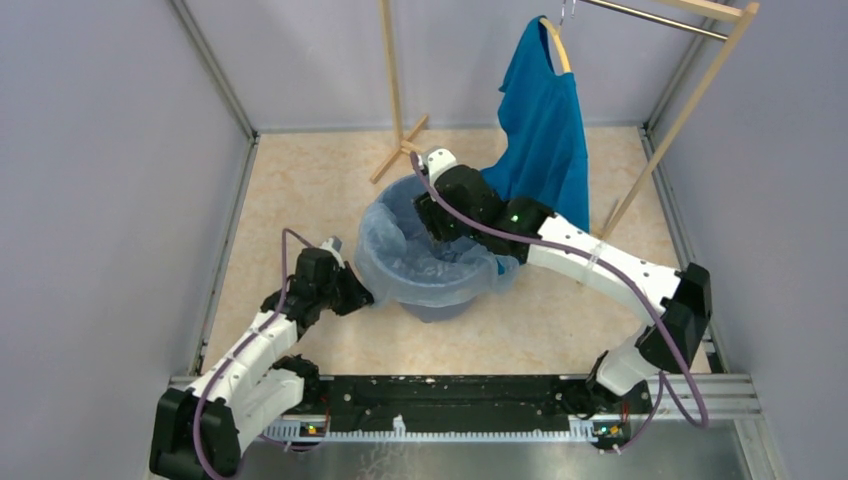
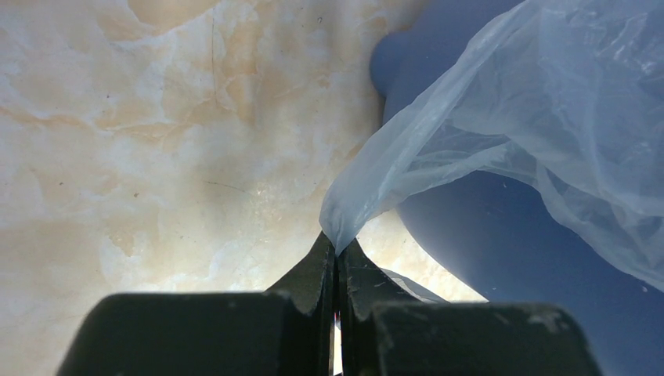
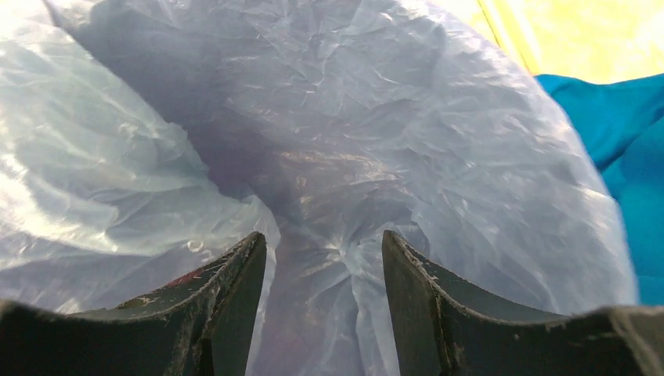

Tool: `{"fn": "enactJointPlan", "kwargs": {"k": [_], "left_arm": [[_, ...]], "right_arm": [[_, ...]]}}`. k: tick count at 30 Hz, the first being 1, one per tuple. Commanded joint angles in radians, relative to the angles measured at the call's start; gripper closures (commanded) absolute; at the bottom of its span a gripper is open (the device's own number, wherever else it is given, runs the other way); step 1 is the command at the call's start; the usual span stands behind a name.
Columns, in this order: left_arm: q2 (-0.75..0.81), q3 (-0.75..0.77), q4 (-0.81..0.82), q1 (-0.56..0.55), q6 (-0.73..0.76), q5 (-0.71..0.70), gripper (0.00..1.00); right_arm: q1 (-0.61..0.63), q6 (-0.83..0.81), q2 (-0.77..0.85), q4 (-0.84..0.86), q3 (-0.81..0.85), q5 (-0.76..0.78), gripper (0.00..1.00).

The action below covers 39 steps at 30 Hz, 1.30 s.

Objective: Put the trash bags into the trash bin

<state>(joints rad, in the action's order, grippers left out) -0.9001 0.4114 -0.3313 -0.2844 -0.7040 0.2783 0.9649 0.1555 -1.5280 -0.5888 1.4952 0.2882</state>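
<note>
**A:** What's on the left?

**B:** The left gripper (image 2: 337, 262), low over the marbled table (image 1: 290, 180), just beside the bin's left flank. From above, its fingertips are seen touching the bag. Its own camera shows them pressed together, pinching a corner of the trash bag (image 2: 501, 117), which is drawn to a point there.

**A:** And the bin?

**B:** The trash bin (image 1: 440, 308) stands mid-table. From above, only a dark blue strip of its near wall shows below the plastic, while the left wrist view shows much more of that wall. The bag sits inside it, its edge draped over the rim on the left and near sides. The far side is behind the right arm.

**A:** Any writing?

**B:** None I can read. A pale patch (image 2: 407, 283) lies just right of the left fingertips, against the bin wall. I cannot tell whether it is a label.

**A:** The right arm?

**B:** The right gripper (image 3: 322, 239) reaches down into the bin's mouth. From above, its own body hides the fingers. Its wrist camera shows them spread apart, with crumpled plastic between and beyond them and neither pad clamping it. Folds of plastic cover the bin's floor.

**A:** Farther right?

**B:** A bright blue T-shirt (image 1: 545, 130) hangs from a wooden rack (image 1: 690, 105), with its hem behind the right arm. The right wrist view catches only a slice of it at the edge. The top of the rack is cut off by the frame.
</note>
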Motion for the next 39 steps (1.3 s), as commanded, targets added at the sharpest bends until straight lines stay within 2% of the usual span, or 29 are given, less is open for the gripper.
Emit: {"fn": "enactJointPlan", "kwargs": {"k": [1, 4, 9, 15, 22, 25, 29, 39], "left_arm": [[0.013, 0.036, -0.002, -0.004, 0.017, -0.002, 0.95], [0.010, 0.037, 0.000, -0.004, 0.018, 0.000, 0.95], [0.009, 0.033, 0.003, -0.004, 0.015, 0.002, 0.95], [0.037, 0.043, -0.020, -0.004, 0.014, -0.012, 0.95], [0.027, 0.040, -0.016, -0.004, 0.012, -0.009, 0.95], [0.025, 0.037, -0.012, -0.004, 0.010, -0.007, 0.95], [0.034, 0.043, -0.022, -0.004, 0.008, -0.013, 0.95], [0.036, 0.049, -0.029, -0.004, 0.008, -0.015, 0.95]], "right_arm": [[-0.001, 0.008, -0.090, 0.051, 0.006, -0.022, 0.44], [0.032, 0.054, -0.161, 0.091, 0.033, -0.097, 0.45], [0.106, 0.086, -0.245, 0.109, 0.123, -0.101, 0.45], [0.056, 0.088, -0.171, 0.128, 0.042, -0.083, 0.44], [0.015, -0.008, -0.082, 0.088, -0.053, -0.014, 0.39], [0.015, -0.023, -0.125, 0.083, -0.050, -0.009, 0.40], [0.015, 0.000, -0.198, 0.129, -0.052, -0.036, 0.49], [0.014, 0.068, -0.349, 0.287, -0.114, -0.095, 0.49]]}}
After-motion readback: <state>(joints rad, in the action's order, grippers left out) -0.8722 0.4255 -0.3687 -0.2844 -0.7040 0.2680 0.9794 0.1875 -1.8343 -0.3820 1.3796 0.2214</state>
